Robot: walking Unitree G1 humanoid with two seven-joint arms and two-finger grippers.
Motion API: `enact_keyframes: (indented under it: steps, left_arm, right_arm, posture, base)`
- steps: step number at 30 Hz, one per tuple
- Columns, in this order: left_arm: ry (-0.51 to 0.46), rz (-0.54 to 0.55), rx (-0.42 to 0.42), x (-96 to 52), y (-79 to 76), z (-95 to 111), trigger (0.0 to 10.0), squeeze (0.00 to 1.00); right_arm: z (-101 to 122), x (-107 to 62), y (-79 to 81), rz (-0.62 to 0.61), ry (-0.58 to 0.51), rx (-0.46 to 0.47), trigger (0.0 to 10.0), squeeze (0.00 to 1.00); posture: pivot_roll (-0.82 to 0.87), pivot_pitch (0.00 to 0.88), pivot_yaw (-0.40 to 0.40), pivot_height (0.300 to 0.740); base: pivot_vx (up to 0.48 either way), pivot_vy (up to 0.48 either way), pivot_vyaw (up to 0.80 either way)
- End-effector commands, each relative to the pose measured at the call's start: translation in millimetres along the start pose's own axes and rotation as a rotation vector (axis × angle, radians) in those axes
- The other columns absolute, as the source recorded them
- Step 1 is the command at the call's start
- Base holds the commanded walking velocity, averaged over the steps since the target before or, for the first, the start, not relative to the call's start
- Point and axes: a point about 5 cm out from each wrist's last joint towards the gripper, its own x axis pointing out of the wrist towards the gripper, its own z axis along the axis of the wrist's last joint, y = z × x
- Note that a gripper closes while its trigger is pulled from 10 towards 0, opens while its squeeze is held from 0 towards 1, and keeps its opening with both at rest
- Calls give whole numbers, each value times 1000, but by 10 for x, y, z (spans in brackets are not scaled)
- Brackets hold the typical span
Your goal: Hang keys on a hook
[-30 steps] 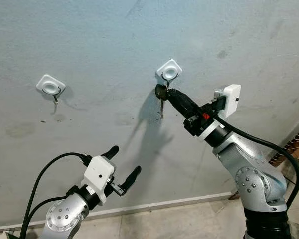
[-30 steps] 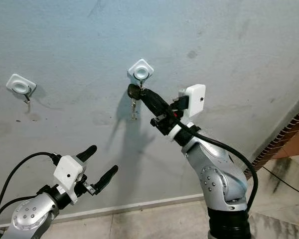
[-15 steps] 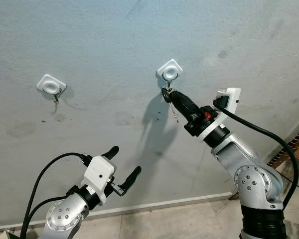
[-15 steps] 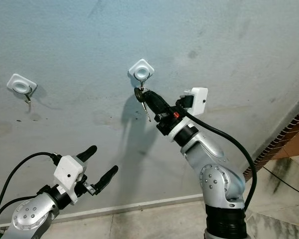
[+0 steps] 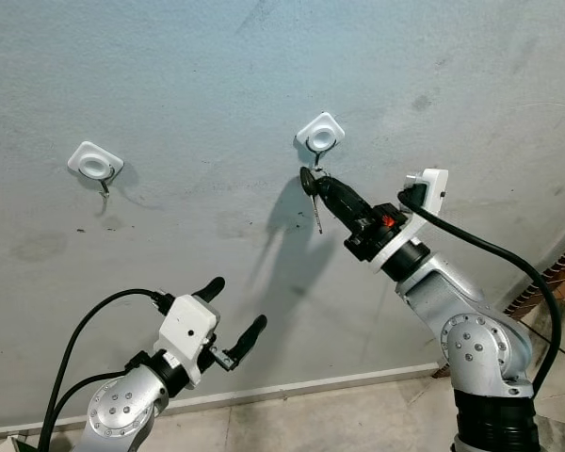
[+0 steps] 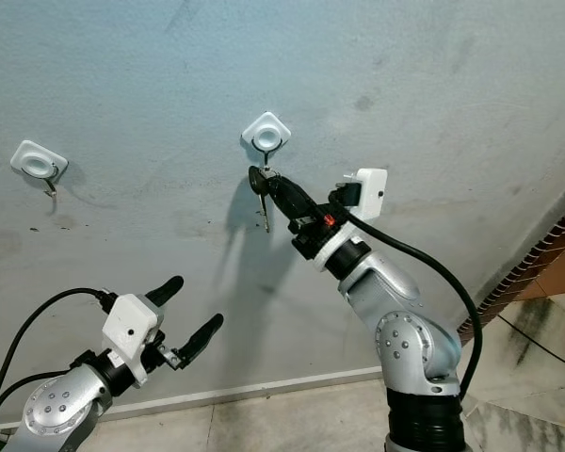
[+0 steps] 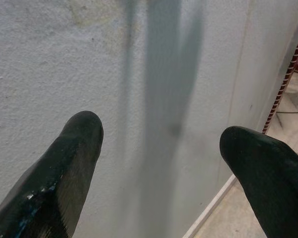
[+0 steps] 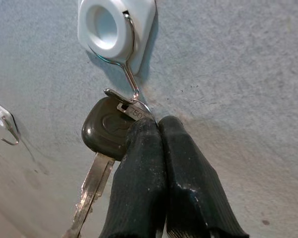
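Grey, stained plaster wall [image 5: 217,85] carries two white adhesive hooks, a far one [image 5: 94,165] off to the robot's left and the hook [image 5: 319,137] above the right arm. The right gripper [image 8: 156,124] is raised to that hook with its two black fingers pressed together on the keys [image 8: 107,134], pinching them at the ring right at the hook's wire tip, the black key head just beside the fingertips and the metal blade hanging below. The left gripper [image 5: 235,315] is held low and well apart from the wall, its fingers spread and holding nothing.
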Motion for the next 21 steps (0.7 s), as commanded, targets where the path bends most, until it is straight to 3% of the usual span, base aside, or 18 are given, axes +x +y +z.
enact_keyframes:
  steps: [1, 3, 4, 5, 6, 7, 8, 21]
  left_arm:
    - [5, -5, 19, -8, 4, 19, 10000, 0]
    - [6, -4, 20, -10, 7, 19, 10000, 0]
    - [6, -4, 20, -11, 7, 17, 10000, 0]
    - [6, -4, 20, -11, 7, 17, 10000, 0]
    - [7, -4, 20, -11, 7, 16, 10000, 0]
    - [7, -4, 20, -11, 7, 16, 10000, 0]
    - [7, -4, 20, -10, 6, 15, 10000, 0]
    - [6, -3, 23, 2, 0, 28, 10000, 0]
  right_arm:
    - [-69, -13, 13, -6, 44, -23, 10000, 0]
    - [-77, -10, 30, 0, 50, -44, 10000, 0]
    - [-83, -10, 39, 5, 52, -48, 10000, 118]
    - [-83, -10, 39, 5, 52, -48, 10000, 118]
    - [-86, -10, 43, 8, 53, -47, 10000, 910]
    - [-86, -10, 43, 8, 53, -47, 10000, 910]
    - [-91, -12, 44, 10, 54, -42, 10000, 1000]
    - [-101, -40, 17, -1, 50, -56, 10000, 1000]
  posture:
    - [81, 83, 51, 740]
    - [81, 84, 52, 740]
    - [81, 84, 52, 740]
    - [81, 84, 52, 740]
    - [81, 84, 52, 740]
    - [81, 84, 52, 740]
    - [81, 84, 52, 740]
    - [81, 83, 51, 740]
  base:
    - [0, 0, 0]
    - [0, 0, 0]
    - [0, 0, 0]
    - [0, 0, 0]
    - [0, 0, 0]
    - [0, 0, 0]
    - [0, 0, 0]
    - [0, 0, 0]
